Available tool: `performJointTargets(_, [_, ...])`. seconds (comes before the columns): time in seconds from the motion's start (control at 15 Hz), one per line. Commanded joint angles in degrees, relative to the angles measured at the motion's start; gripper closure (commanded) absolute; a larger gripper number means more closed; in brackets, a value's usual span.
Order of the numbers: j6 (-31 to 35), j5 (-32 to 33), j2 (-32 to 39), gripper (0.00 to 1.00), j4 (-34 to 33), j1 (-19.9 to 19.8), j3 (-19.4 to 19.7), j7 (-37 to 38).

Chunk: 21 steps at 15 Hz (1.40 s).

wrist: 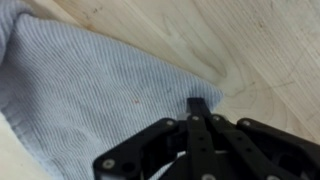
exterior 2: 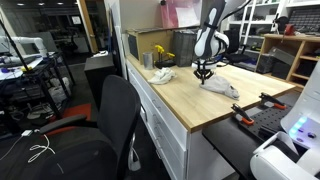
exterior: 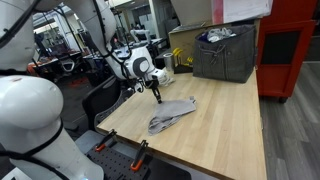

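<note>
We see a pale blue-grey cloth [wrist: 90, 90] with a fine ribbed knit filling the left of the wrist view. It lies on a light wooden tabletop [wrist: 250, 40] with streaky grain. The pincer [wrist: 197, 105] is black. In an exterior view, at upper right, we see a dark grey bin [exterior: 225, 55] and a red cabinet [exterior: 290, 50].

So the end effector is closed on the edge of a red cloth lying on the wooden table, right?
Not red: the cloth is grey, as the wrist view shows. The rest stands: the end effector is closed on its edge, on the wooden table.
</note>
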<state>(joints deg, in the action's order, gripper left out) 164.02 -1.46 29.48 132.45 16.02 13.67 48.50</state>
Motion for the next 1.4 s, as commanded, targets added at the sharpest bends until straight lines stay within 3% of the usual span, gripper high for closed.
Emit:
performJointTargets(0.0, [-3.4, 0.4, -0.2, 1.0, -0.4, -0.2, -0.1, -0.4])
performJointTargets(0.27, [-3.0, 1.2, 2.8, 1.0, -2.1, 1.1, 0.0, 0.5])
performJointTargets(0.4, [-2.5, 0.2, 3.9, 1.0, -3.3, 0.7, -1.9, -0.4])
performJointTargets(0.8, [-0.8, -12.9, 4.2, 1.0, -8.7, -9.5, -20.0, -11.0])
performJointTargets(0.93, [-1.3, -16.9, 4.8, 1.0, -11.0, -11.6, -23.9, -15.2])
performJointTargets(1.0, [-1.3, -18.1, 4.4, 1.0, -11.3, -11.7, -24.6, -16.8])
performJointTargets(1.33, [-0.7, -14.2, 1.0, 1.0, -8.8, -5.6, -15.8, -15.0])
